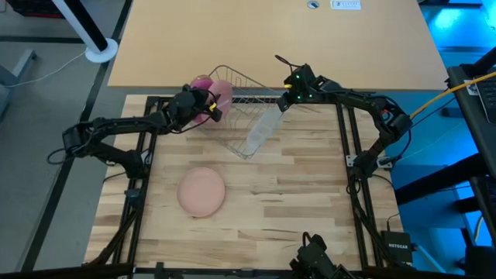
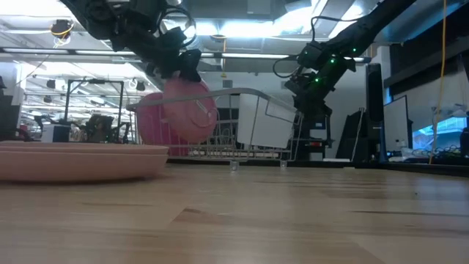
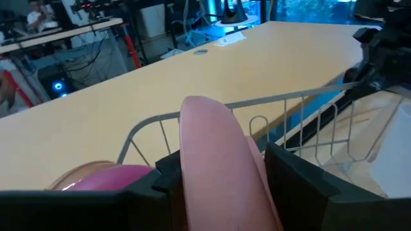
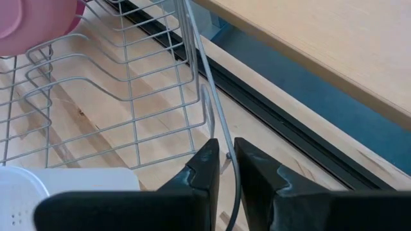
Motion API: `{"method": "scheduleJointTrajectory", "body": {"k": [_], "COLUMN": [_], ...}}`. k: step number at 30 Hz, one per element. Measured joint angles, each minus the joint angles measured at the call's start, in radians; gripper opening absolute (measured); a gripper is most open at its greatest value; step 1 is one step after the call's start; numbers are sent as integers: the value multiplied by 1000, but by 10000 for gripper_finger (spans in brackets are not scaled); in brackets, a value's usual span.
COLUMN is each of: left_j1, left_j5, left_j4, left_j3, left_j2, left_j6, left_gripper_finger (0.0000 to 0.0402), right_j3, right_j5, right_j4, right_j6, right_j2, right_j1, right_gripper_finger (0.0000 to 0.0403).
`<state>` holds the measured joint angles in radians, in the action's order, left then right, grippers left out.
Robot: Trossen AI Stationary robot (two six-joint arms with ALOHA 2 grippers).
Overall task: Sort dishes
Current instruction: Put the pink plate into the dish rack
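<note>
The pale pink plate (image 1: 222, 94) stands on edge over the left end of the wire rack (image 1: 246, 97), with my left gripper (image 1: 206, 107) shut on it. Just behind it the magenta plate (image 1: 200, 80) stands on edge in the rack. The tan-orange plate (image 1: 201, 191) lies flat on the table, nearer the front. At the rack's far right corner my right gripper (image 1: 283, 101) is shut on the rim wire. A translucent cutlery holder stands in the rack. My left gripper pinches the pale pink plate's rim (image 3: 192, 173) between its two fingers, one on each face. The fingers come nearly level from the table's left. The plate stands on edge, a little tilted; whether its lower edge (image 2: 192, 138) rests in the rack, I cannot tell. My right gripper pinches the rack's thin rim wire (image 4: 218, 128) at the rack's far right corner between its fingertips. The fingers slant down from the table's right and far side. The rack's feet (image 2: 234, 166) rest on the table.
Beyond the rack lies a second, tan tabletop (image 1: 271, 39). Black frame rails (image 1: 345, 147) run along the wooden table's left and right sides. Open table lies right of the tan-orange plate and in front of it.
</note>
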<state>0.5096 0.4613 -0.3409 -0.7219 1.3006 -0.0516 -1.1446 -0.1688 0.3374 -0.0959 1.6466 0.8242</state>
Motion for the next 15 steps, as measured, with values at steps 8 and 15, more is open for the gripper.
{"method": "scheduleJointTrajectory", "body": {"k": [8, 15], "left_j1": [33, 61], "left_j5": [-82, -113], "left_j4": [9, -15], "left_j3": [-2, -2], "left_j2": [8, 15], "left_j6": [-24, -25], "left_gripper_finger": [169, 169], "right_j3": [0, 0], "right_j5": [0, -7], "right_j4": [1, 2], "right_j6": [0, 0], "right_j2": [0, 0], "right_j1": [0, 0], "right_gripper_finger": [53, 53]}}
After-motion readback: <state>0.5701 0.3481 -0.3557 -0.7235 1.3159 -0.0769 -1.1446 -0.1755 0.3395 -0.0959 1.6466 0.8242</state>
